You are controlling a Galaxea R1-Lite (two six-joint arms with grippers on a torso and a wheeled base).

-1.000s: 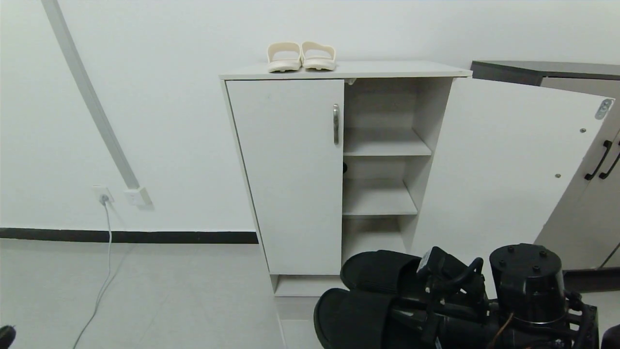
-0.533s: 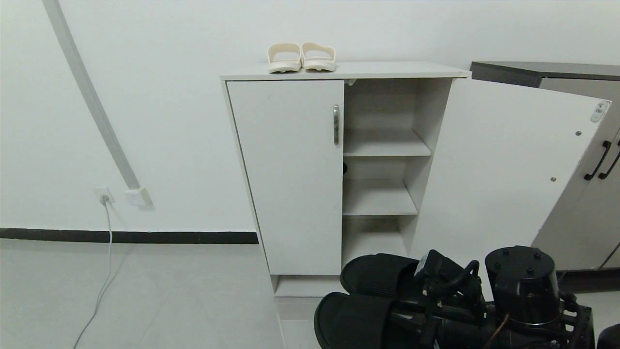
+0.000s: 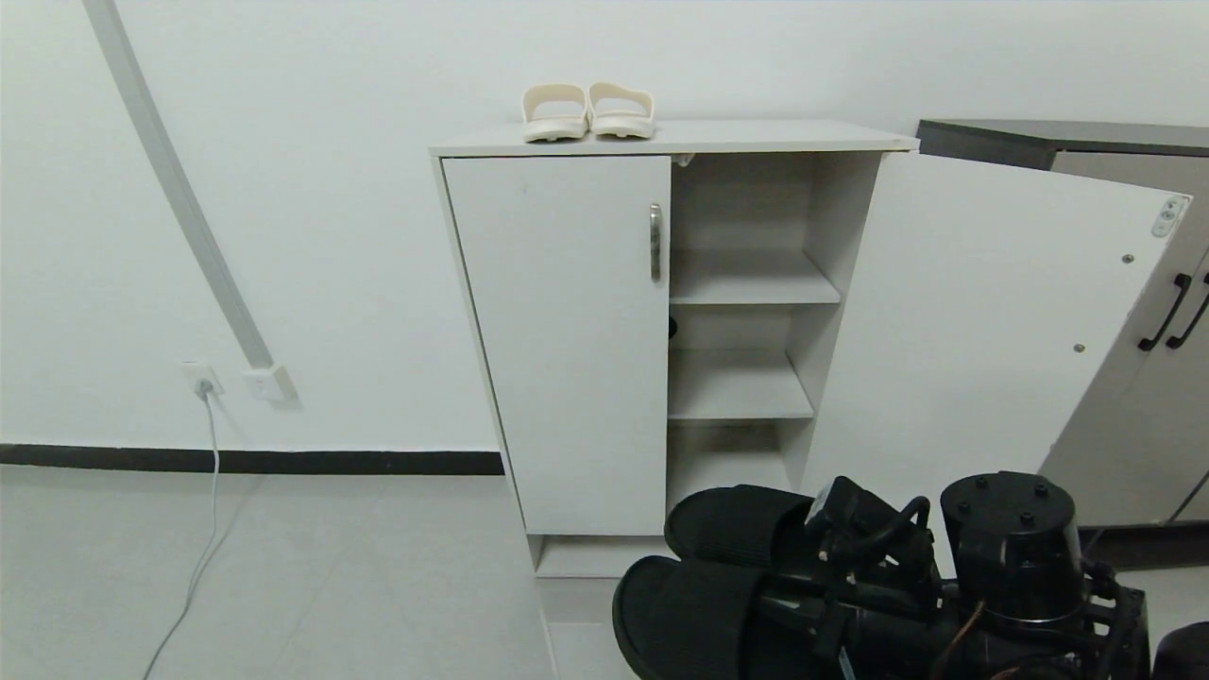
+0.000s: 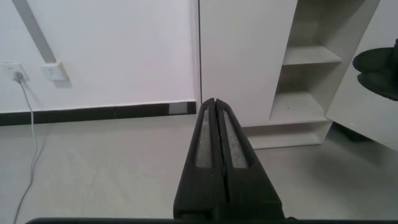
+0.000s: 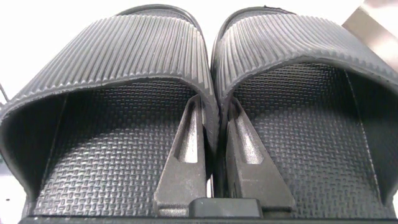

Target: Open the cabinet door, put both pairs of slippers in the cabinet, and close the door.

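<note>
Head view: the right gripper [image 5: 213,109], jaws pinching together a black ribbed rubber slipper pair [image 3: 727,534], is moving slightly before the open door [image 3: 973,321] of the white wooden cabinet [image 3: 557,340], likely shelf-bound; cream slippers [image 3: 587,111] are waiting near its top's front edge; the left gripper [image 4: 215,102] is hanging closed, empty.

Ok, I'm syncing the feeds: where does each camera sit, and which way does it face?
Head view: on the head, facing forward and down at the cabinet, right door open, cream slippers on top; right arm low, carrying black slippers.
Left wrist view: on that wrist, facing along the shut left tool toward floor and cabinet.
Right wrist view: on that wrist, facing along the right tool clamped on the black slippers.
Shared: head and left wrist both show the open shelves.
</note>
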